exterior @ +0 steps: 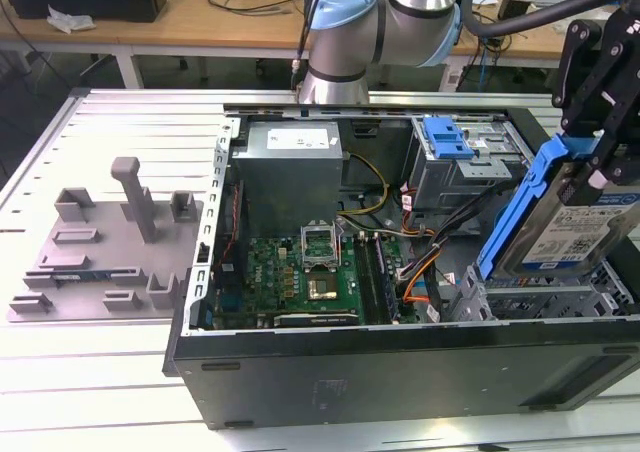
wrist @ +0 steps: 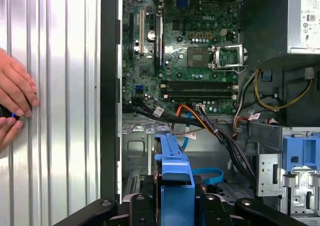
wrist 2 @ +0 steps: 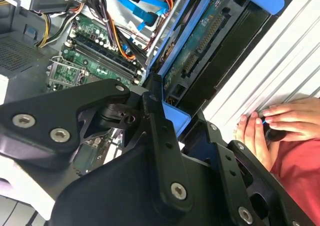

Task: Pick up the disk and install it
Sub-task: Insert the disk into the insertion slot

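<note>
One disk [exterior: 570,232], clamped by its upper edge in the end effector [exterior: 590,180], hangs tilted on edge just below it and above the cage [exterior: 540,297], likely angled so the blue frame [exterior: 515,212] meets the cage's slot.

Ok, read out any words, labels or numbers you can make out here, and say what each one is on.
Nothing reads clearly enough to quote.
White and blue label on the disk, gripped by the end effector: print too small to read.
White sticker on the power supply: print too small to read.
White markings on the motherboard: too small to read.
</note>
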Robot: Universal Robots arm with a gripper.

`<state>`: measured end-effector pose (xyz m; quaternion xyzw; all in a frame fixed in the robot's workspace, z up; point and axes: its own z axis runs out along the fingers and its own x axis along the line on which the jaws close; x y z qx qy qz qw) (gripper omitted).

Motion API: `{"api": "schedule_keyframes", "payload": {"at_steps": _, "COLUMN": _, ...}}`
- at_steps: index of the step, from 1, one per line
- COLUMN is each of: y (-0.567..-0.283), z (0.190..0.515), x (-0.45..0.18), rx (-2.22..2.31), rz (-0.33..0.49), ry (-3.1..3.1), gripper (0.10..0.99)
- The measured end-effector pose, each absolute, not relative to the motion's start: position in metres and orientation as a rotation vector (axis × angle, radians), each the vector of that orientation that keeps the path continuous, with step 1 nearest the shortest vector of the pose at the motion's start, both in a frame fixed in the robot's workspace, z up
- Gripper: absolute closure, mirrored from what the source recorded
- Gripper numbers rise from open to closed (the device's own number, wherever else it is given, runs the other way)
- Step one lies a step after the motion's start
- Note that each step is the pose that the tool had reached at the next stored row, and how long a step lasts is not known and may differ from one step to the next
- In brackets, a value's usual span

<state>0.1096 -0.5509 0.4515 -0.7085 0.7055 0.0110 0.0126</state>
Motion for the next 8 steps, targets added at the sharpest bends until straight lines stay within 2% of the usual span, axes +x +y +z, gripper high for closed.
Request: {"api": "schedule_keyframes", "payload": {"at_steps": 8, "y": -0.5511, "z": 0.4471, "x": 0.1102, "rx": -2.208, "rz": 0.034, "ry": 2.199, "gripper": 0.718}}
